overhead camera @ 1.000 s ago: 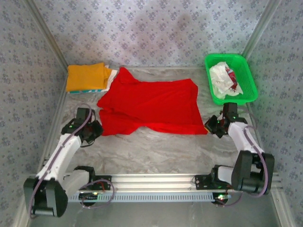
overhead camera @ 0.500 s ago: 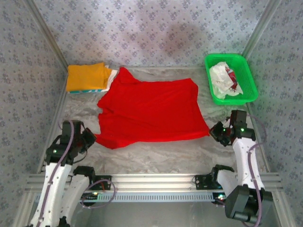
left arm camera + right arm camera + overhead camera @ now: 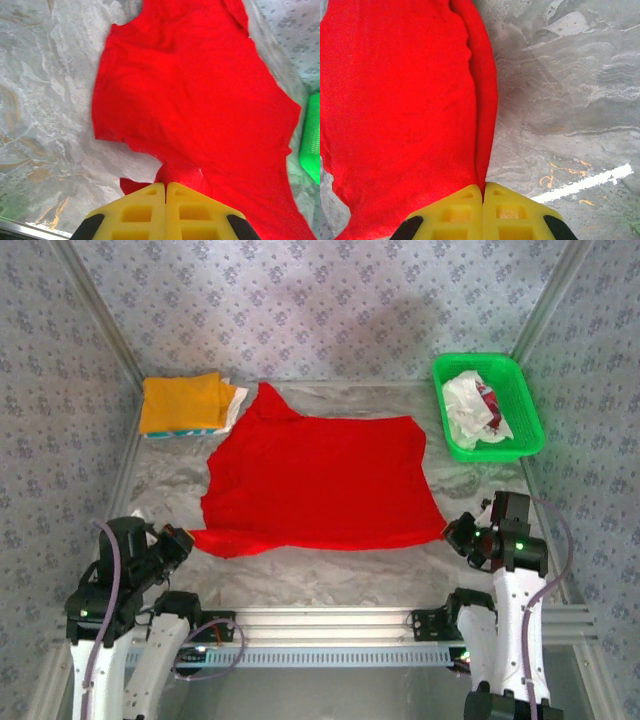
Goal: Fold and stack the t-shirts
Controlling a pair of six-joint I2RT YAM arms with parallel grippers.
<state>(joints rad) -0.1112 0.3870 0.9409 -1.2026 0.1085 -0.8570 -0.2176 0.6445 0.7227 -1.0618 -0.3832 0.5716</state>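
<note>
Gripping with the left hand, closed completely on the near-left hem corner of the plain bright red cloth t-shirt; same with the right hand, pinched tight on the near-right corner. Drawn back toward the bases over the last second, dragging the cloth along and stretching it flat and smooth just beyond both hands on the marbled grey surface. Looks spread enough now for folding. Well beyond the left hand, waiting to receive it: folded orange-yellow cloth tee.
</note>
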